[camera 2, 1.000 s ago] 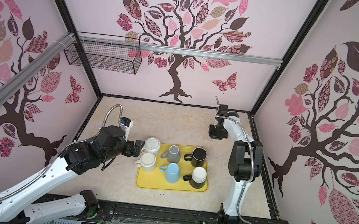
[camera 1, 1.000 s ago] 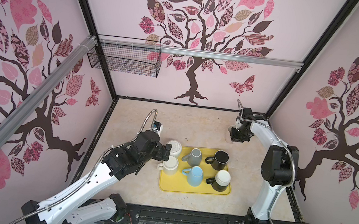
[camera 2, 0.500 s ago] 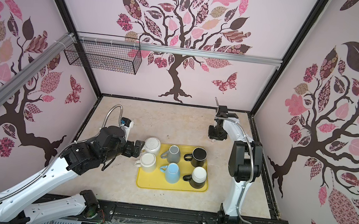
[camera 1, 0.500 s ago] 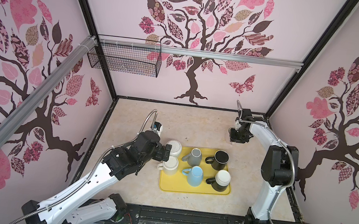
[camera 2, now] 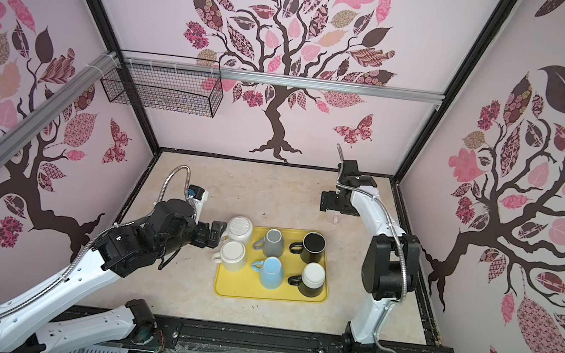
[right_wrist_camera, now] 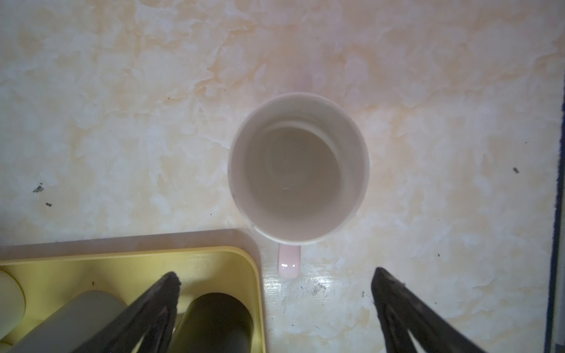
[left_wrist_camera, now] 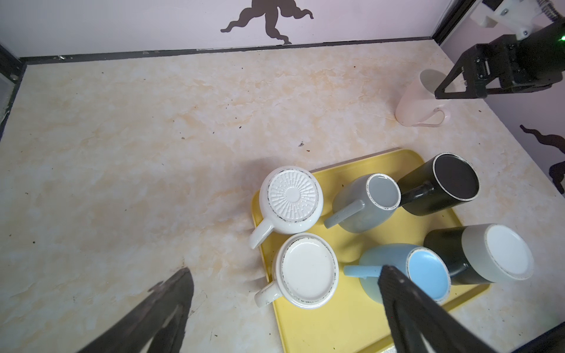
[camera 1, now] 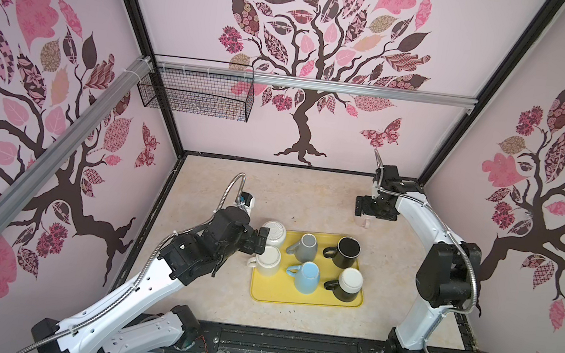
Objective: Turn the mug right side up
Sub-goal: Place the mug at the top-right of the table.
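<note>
Pale pink mug [right_wrist_camera: 298, 168] (yellow tray [right_wrist_camera: 107, 266] nearby)

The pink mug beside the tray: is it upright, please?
Upright: the pink mug stands mouth up, its inner bottom visible.

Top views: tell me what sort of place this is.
Probably a robot test cell, not a home: two white arms bolted to a front rail, a yellow tray of mugs on a marble-look table, and decal-covered walls in a black frame.

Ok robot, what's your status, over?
Left pincer open over yellow tray. Right pincer open above pink mug. Mug upright on table, ungripped. Tray close beside.
</note>
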You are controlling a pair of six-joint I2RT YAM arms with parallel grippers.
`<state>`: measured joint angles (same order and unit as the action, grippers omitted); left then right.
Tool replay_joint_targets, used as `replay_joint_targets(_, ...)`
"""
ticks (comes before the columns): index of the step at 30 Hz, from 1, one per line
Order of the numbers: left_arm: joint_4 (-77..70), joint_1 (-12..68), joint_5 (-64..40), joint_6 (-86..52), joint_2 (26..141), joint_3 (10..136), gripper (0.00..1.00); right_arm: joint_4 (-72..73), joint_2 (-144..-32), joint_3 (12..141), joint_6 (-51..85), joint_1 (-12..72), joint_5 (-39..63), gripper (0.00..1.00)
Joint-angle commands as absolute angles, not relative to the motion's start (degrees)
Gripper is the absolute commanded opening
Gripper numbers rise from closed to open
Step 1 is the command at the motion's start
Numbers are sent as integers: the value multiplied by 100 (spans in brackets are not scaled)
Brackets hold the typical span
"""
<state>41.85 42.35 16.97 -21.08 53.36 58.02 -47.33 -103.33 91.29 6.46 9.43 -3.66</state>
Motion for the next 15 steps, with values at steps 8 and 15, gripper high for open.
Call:
replay_joint_targets(8,3904,4208,1946,-2005,4993,5533,98,-2841,-7822,8005,1373,1183,-216,100)
replay_joint_targets(15,3706,4197,1633,-1548,4752,5275,97,-2391,-7043,7624,1872,1461,725,100)
